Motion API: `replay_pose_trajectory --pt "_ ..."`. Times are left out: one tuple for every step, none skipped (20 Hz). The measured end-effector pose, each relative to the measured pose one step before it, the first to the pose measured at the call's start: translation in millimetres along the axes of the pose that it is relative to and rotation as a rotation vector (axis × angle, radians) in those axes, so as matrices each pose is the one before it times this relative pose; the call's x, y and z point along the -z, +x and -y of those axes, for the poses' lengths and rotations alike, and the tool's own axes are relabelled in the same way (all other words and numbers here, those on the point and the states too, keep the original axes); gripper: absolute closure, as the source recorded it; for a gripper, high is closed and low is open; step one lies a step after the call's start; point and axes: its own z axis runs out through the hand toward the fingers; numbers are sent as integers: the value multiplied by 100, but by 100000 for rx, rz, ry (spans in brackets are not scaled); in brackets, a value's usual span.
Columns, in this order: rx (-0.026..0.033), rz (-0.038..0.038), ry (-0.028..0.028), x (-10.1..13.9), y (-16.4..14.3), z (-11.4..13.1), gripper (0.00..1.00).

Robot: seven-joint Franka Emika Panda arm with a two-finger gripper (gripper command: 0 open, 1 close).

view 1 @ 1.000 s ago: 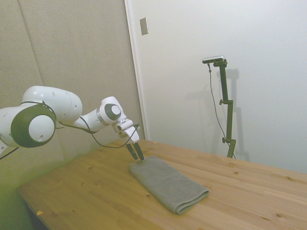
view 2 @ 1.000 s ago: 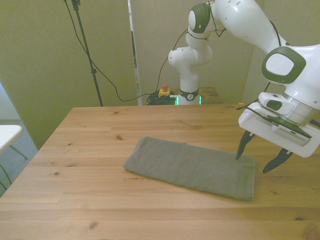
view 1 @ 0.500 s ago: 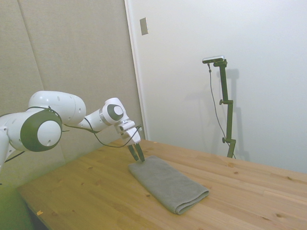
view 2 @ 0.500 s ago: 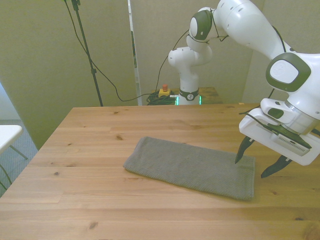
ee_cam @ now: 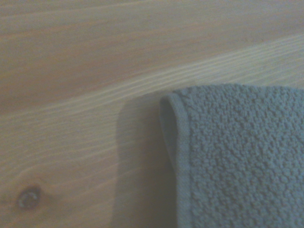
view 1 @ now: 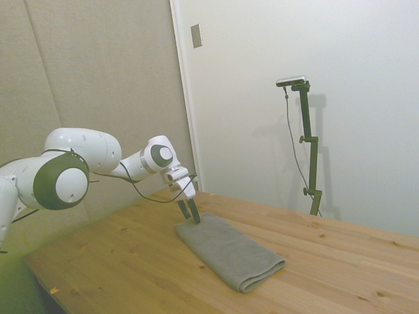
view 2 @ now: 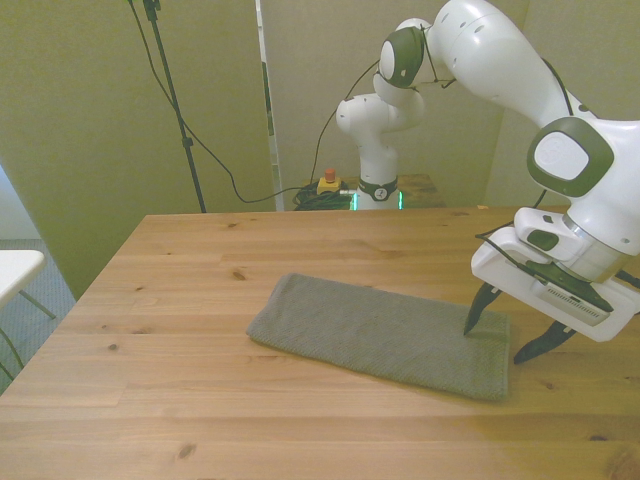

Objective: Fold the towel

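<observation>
The grey-olive towel (view 2: 380,335) lies flat on the wooden table (view 2: 190,260) as a folded, layered oblong. In the side view the towel (view 1: 229,252) runs diagonally toward the near right. My gripper (view 2: 494,343) is open and low over the short end of the towel at the front view's right. One fingertip (view 2: 468,327) is at the towel's top surface just inside that end. The other hangs past the end, over bare wood. In the side view the gripper (view 1: 192,218) stands at the towel's far-left end. The wrist view shows a rounded, hemmed towel corner (ee_cam: 178,114) on wood grain.
The table (view 1: 118,261) has bare wood on all sides of the towel. Behind the far edge in the front view, cables and a small orange-and-red device (view 2: 327,182) lie by the robot's base. A white surface (view 2: 15,268) pokes in at the front view's left edge.
The gripper has come down and shifted slightly toward the front view's left, ending closer to the towel's end. It stays open. The towel has not moved.
</observation>
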Motion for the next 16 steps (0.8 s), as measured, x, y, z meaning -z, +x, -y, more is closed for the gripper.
replay_pose_trajectory --pt "624 -198 -2219 -166 143 -252 0" --pt "596 -266 -1588 -180 169 -194 0" --pt "316 -278 -938 -136 179 -118 0" --pt "354 -330 -593 -109 160 -79 0" --pt "571 -582 -553 -104 125 -66 0" --pt "665 -675 -432 -136 150 -57 0" --pt "776 -508 -402 -132 153 -73 0" --pt "718 -228 -259 -92 152 -79 100" --pt "856 -524 -358 -134 190 -93 100" --pt "1047 -885 -402 -170 184 -116 100" --pt "701 -628 -198 -128 133 -90 100" --pt "552 -215 28 -90 88 -75 100" --pt "168 -8 206 -3 28 -85 100" --pt "99 7 107 -20 -3 -74 100" --pt "60 23 17 -9 -5 -78 100" --pt "101 44 -84 -44 -30 -51 100"
